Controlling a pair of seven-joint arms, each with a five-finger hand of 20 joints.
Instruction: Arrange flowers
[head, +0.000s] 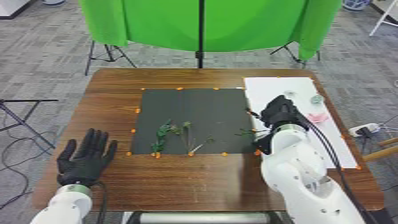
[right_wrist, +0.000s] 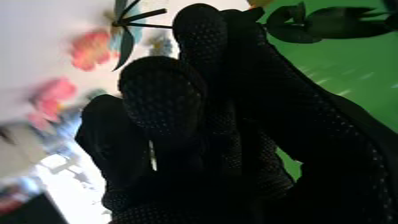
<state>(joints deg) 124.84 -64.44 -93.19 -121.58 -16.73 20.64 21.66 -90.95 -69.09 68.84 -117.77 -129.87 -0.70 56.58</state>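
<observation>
Looking across the brown table (head: 115, 100) in the head view, we first meet the left hand (head: 82, 156), its fingers straight and a little spread, pointing away from the robot. Next to it, near the left edge of the dark mat (head: 200, 112), we find a leafy stem (head: 162, 136) whose long axis runs away from the robot, leaning slightly to the right at its far end. Just beside it a slender stem (head: 188, 135) lies in much the same direction, leaves toward the far side, with a short pale stem (head: 199, 146) slanting near its close end. Farther right, a small green sprig (head: 244, 132) sits crosswise beside the right hand (head: 282, 111), which is over the border between the mat and the white sheet (head: 336, 140). On the sheet we have a pink flower (head: 317, 118), with a pale green bloom (head: 316, 99) beyond it.

From the right wrist view we get the grip: the right hand pinches a dark-leaved stem (right_wrist: 324, 22) at its fingertips, the long axis crossing the fingers, with foliage on both sides. The pinch point itself is hidden. The head view gives us the mat's layout instead; we cannot tell from it whether the small green sprig belongs to the pinched piece.
</observation>
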